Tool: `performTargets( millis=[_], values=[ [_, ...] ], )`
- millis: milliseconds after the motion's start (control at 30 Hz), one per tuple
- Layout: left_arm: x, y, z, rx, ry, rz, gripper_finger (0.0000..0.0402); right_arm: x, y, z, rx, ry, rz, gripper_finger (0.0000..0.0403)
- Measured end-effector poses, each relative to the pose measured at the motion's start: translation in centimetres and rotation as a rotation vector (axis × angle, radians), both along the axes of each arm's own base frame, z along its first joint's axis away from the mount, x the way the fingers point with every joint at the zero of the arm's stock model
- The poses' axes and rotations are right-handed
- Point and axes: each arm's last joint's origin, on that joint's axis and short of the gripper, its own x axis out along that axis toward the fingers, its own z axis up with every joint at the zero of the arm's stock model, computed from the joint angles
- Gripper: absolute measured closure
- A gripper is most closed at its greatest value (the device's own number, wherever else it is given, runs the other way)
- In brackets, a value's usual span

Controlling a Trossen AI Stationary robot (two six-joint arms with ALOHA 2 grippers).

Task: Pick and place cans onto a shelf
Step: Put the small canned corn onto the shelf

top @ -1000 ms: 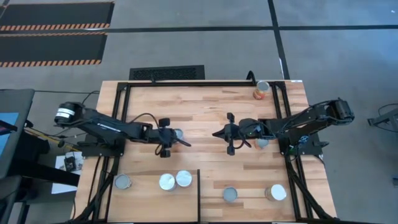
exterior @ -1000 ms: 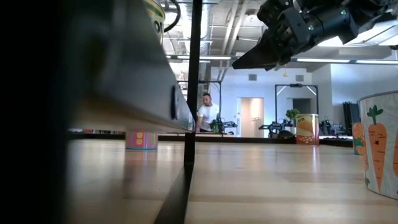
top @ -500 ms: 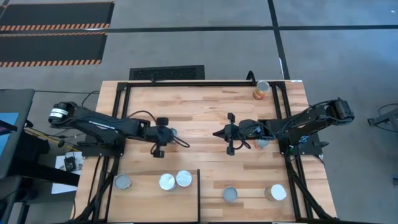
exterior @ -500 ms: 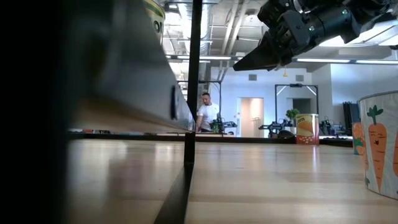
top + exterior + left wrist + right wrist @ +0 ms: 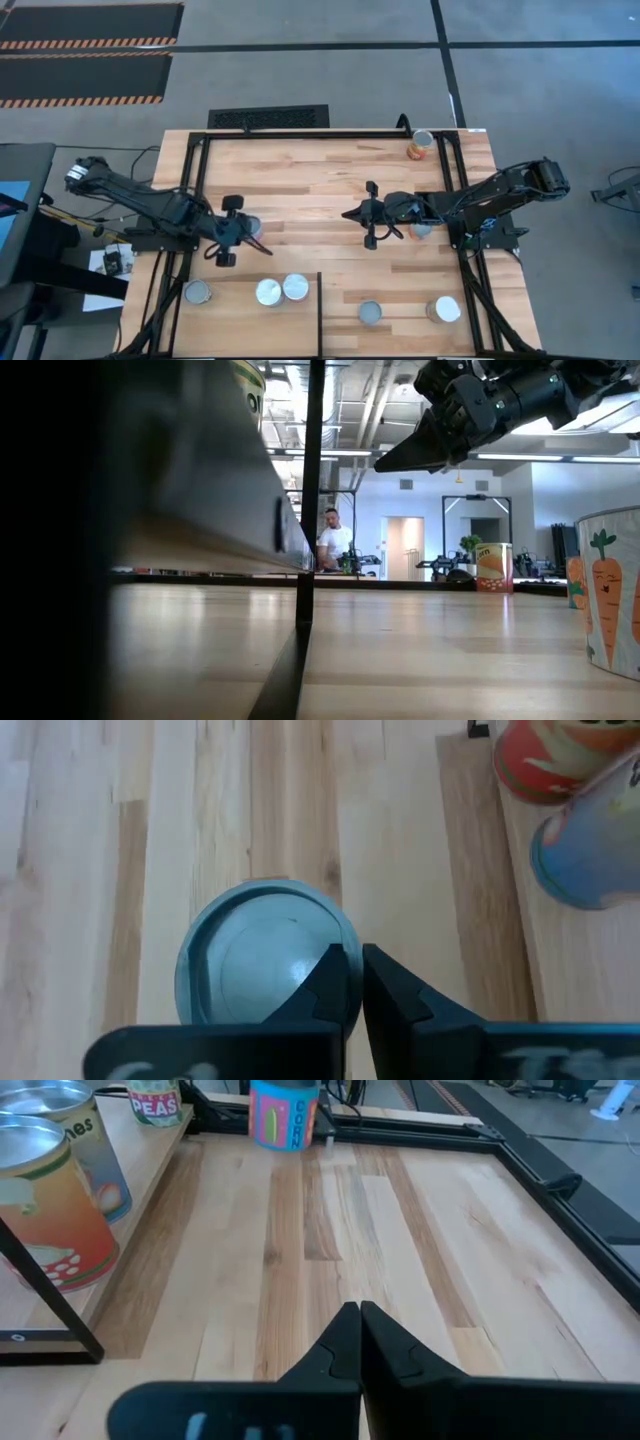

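My left gripper (image 5: 246, 228) is over the table's left half and is shut on a blue corn can (image 5: 251, 224) with a round silver top (image 5: 260, 960). The same can (image 5: 285, 1115) shows far off in the right wrist view. Near the table's middle my right gripper (image 5: 349, 213) hangs above the wood, shut with nothing in it (image 5: 358, 1320). The shelf (image 5: 230, 322), a pale panel along the near edge, carries several cans, among them a close pair (image 5: 282, 290) that stands on its bottom rims (image 5: 575, 810). My left gripper pinches the can's top rim (image 5: 346, 927) at one side. One finger (image 5: 330, 985) lies over the lid inside the rim and the other stands outside the wall. The fingers come from above. The can hangs upright below them; the low view shows no can standing on the table there.
One can (image 5: 422, 229) stands under my right arm and an orange one (image 5: 421, 146) at the far right corner. A carrot-label can (image 5: 610, 590) is close at the low view's right. Black frame bars edge the table, with a post (image 5: 320, 312) on the shelf. A person (image 5: 333, 540) stands far behind.
My left gripper has gone toward the table's left edge and a little toward the near edge, taking the corn can along. The can stood on the table a second ago and is gone from table height in the low view since half a second ago.
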Motion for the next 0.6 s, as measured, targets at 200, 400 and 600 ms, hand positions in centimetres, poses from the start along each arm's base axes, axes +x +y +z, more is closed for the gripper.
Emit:
performTargets(
  millis=[200, 400, 600],
  values=[
    [-0.6, -0.8, -0.5, -0.043, 0.035, -0.017, 0.04, 0.0, 0.0, 0.0, 0.011, -0.001, -0.004, 0.039],
    [-1.5, -3.3, -0.3, -0.179, 0.07, -0.105, 0.0401, 0.0, 0.2, 0.0, 0.017, 0.001, -0.002, 0.039],
    [-2.4, -6.6, -0.3, -0.263, 0.039, -0.198, 0.0401, 0.0, 0.1, 0.0, 0.013, -0.002, -0.026, 0.039]
  ],
)
